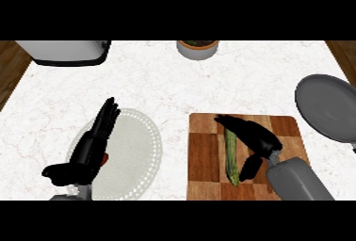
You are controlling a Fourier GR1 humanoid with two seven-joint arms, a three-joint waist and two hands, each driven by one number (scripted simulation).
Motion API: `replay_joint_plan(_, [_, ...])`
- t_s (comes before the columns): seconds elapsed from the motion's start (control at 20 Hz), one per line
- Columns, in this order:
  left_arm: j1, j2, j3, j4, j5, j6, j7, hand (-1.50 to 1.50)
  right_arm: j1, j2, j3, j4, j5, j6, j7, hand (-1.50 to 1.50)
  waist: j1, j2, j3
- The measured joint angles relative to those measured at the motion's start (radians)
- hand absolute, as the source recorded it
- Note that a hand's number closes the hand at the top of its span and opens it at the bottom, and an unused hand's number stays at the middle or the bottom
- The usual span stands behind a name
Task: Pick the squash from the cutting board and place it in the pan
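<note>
Right hand point(254, 136) spread open over the cutting board point(205, 155), squash point(230, 164) lying near-to-far just at its left, touching maybe, hard to say. Pan point(323, 110) sits off right, beyond the board.

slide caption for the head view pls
Right hand above the squash on the cutting board, pan at right.
</note>
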Motion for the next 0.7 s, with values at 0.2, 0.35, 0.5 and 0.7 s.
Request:
replay_joint_plan(0.2, [-0.008, -0.020, -0.008, -0.015, -0.023, 0.008, 0.021, 0.00, -0.041, 0.043, -0.013, 0.084, 0.049, -0.014, 0.000, -1.50, 0.000, -0.003, -0.003])
replay_joint_plan(0.35, [-0.006, -0.020, -0.006, -0.022, -0.025, -0.001, 0.025, 0.00, -0.069, 0.037, 0.001, 0.116, 0.083, 0.002, -0.029, 1.50, 0.001, -0.007, -0.006])
replay_joint_plan(0.5, [-0.001, -0.022, 0.002, -0.006, -0.025, -0.008, 0.011, 0.00, -0.097, 0.029, 0.020, 0.162, 0.130, -0.026, -0.087, 1.50, 0.002, -0.011, -0.008])
replay_joint_plan(0.7, [-0.004, -0.025, 0.011, -0.008, -0.027, -0.012, 0.012, 0.00, -0.107, 0.034, 0.028, 0.200, 0.183, -0.079, -0.138, 1.50, 0.002, -0.017, -0.012])
